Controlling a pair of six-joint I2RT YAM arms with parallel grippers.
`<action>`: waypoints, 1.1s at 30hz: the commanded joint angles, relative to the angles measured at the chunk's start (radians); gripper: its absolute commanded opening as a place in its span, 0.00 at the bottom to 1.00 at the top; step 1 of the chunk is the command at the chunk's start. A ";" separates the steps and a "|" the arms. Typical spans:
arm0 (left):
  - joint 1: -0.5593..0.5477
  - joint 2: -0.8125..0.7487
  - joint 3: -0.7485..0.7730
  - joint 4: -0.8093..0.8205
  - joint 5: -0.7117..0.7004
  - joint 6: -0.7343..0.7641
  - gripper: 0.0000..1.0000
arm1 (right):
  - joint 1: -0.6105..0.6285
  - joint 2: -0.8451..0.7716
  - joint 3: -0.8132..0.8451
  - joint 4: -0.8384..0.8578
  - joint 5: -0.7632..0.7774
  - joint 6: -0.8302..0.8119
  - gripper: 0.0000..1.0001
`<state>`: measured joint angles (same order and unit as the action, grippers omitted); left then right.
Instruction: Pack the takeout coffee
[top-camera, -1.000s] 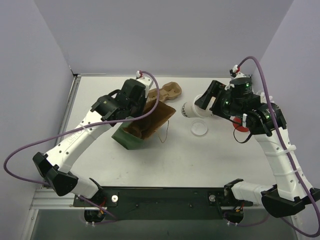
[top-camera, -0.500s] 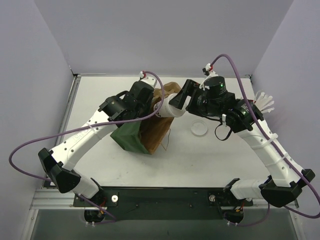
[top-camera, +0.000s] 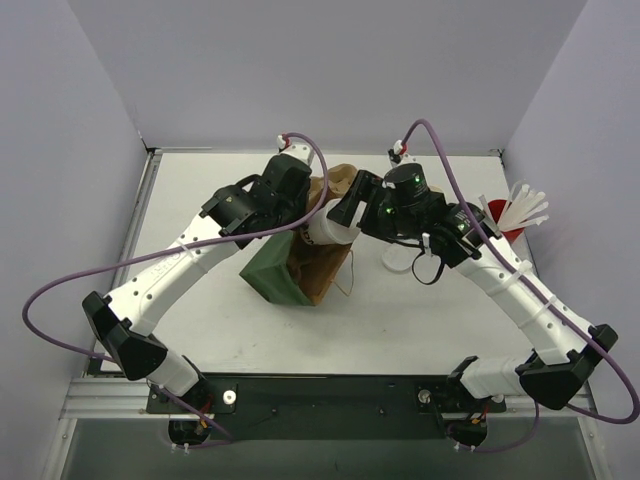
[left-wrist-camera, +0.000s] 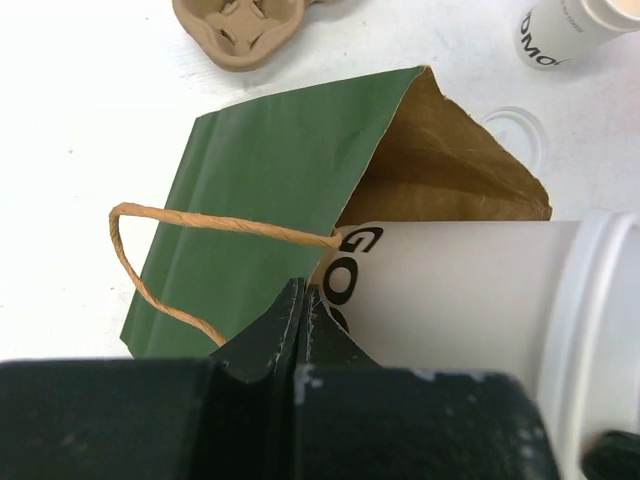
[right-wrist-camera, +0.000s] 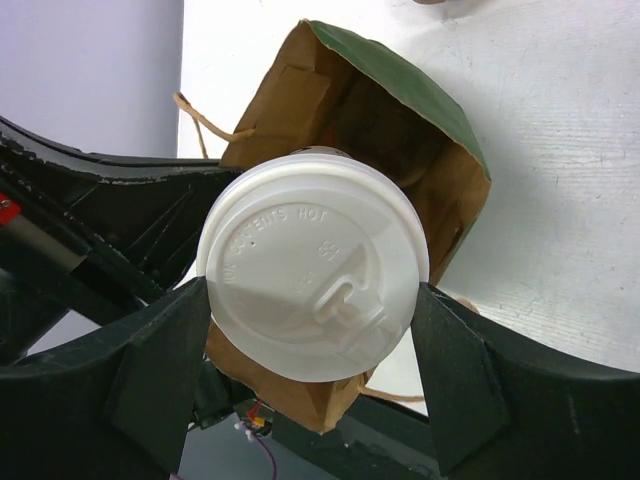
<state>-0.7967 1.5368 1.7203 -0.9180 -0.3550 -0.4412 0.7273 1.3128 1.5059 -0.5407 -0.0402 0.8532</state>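
The takeout coffee, a white paper cup (left-wrist-camera: 470, 290) with a white lid (right-wrist-camera: 312, 262), lies on its side in my right gripper (right-wrist-camera: 312, 300), whose fingers are shut on the lid's rim. Its base points into the open mouth of the green paper bag (left-wrist-camera: 270, 180), brown inside (right-wrist-camera: 400, 130). In the top view the cup (top-camera: 325, 232) is at the bag's mouth (top-camera: 300, 270). My left gripper (left-wrist-camera: 303, 292) is shut on the bag's rim beside the string handle (left-wrist-camera: 200, 225) and holds the mouth open (top-camera: 297, 215).
A brown cup carrier (top-camera: 345, 178) lies behind the bag. A second white cup (left-wrist-camera: 565, 30) and a loose clear lid (left-wrist-camera: 515, 135) lie to the right of the bag. A red cup of white straws (top-camera: 500, 212) stands at the right.
My right gripper has carried the cup left from the back right of the table to the bag's mouth. My left gripper still holds the bag's rim.
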 joint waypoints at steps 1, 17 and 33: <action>0.002 0.008 0.064 0.036 0.039 -0.070 0.00 | 0.003 0.016 -0.009 0.039 0.026 0.014 0.62; -0.018 -0.007 0.025 0.140 0.100 -0.295 0.00 | 0.009 0.091 0.023 -0.039 0.037 -0.011 0.62; -0.082 -0.096 -0.168 0.340 -0.016 -0.691 0.00 | -0.008 0.192 0.195 -0.309 0.114 -0.138 0.62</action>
<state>-0.8589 1.5112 1.6085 -0.6895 -0.3237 -0.9474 0.7269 1.4796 1.6516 -0.7765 0.0383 0.7540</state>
